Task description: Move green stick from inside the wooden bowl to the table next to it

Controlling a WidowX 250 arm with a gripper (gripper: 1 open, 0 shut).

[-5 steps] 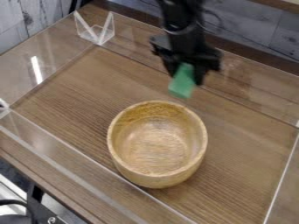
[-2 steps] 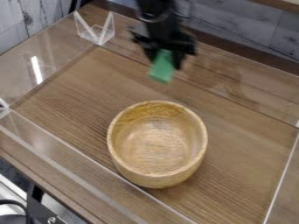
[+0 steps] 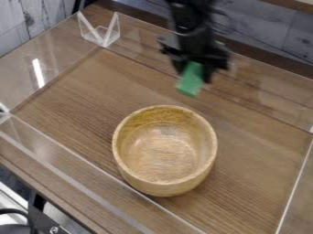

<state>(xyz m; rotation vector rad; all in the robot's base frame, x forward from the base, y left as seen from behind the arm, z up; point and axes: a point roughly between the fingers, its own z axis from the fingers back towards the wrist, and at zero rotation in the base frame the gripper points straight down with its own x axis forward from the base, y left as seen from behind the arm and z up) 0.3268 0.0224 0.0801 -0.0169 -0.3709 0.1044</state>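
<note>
A grey plank wall (image 3: 263, 37) is seen behind the workspace, its boards weathered and streaked in lighter and darker grey. Clear acrylic panels (image 3: 37, 64) are set around the work area — pale glare is caught on the left panel, and bright reflections are thrown along its upper edge. A folded clear corner piece (image 3: 101, 30) is stood at the back left. At the lower left, beyond the front panel, a dark patch of floor or equipment (image 3: 18, 215) is glimpsed, too blurred to be identified. The light is soft and even — no hard shadows are cast.
</note>
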